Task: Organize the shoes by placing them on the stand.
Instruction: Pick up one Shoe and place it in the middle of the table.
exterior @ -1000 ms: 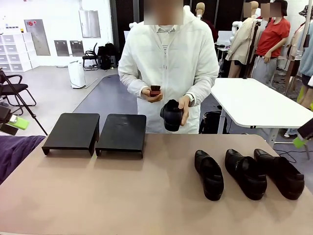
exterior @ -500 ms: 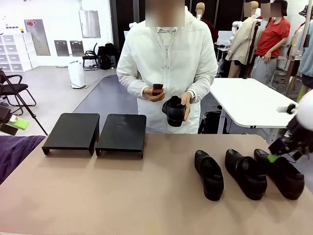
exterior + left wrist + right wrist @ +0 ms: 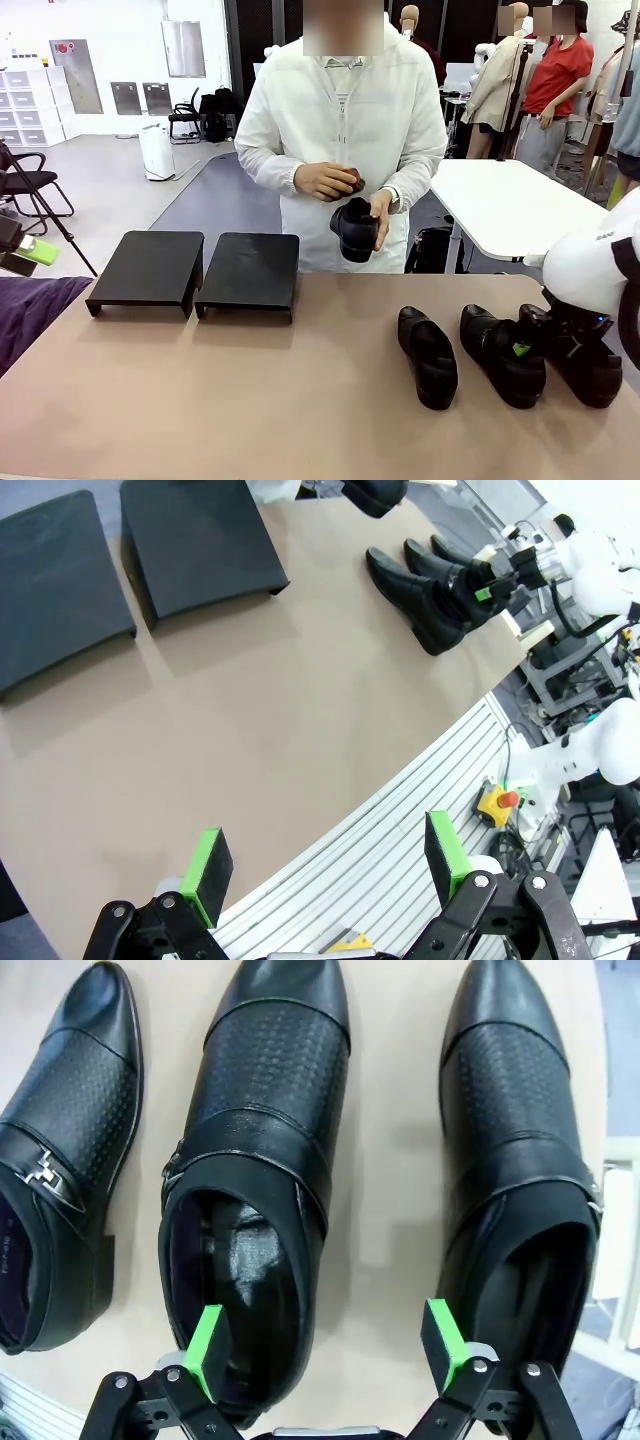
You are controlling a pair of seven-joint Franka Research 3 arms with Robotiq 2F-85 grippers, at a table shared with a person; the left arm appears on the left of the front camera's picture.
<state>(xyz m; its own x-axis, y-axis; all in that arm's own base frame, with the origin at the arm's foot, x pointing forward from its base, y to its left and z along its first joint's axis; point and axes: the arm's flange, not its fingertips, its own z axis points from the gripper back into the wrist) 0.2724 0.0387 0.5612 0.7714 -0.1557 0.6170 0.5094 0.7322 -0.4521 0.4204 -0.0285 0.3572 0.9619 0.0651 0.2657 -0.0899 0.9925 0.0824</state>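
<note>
Down onto the shoe row has come the right pincer (image 3: 325, 1345), which half a second ago hung higher and nearer the table's (image 3: 250, 400) right edge. Its jaws stand wide and hold nothing. One green pad hangs over the opening of the middle shoe (image 3: 265, 1130), the other at the inner rim of the right shoe (image 3: 520, 1140), with a bare strip of table under the gap between them. Whether either pad touches leather I cannot tell. The left shoe (image 3: 65, 1150), with a metal buckle, lies just beside the middle one. All three lie side by side on the table's right part, toes pointing away from the pincer.

Across the table, well apart from them, two black stands (image 3: 250, 268) sit just beside each other near the far edge. Behind that edge a person holds the fourth shoe (image 3: 355, 228) in one hand (image 3: 381, 208) at waist height. The other hand (image 3: 325, 182), lifted apart earlier, is now closed beside it.

The left pincer (image 3: 328, 860) hangs wide and empty above the table's near edge.
</note>
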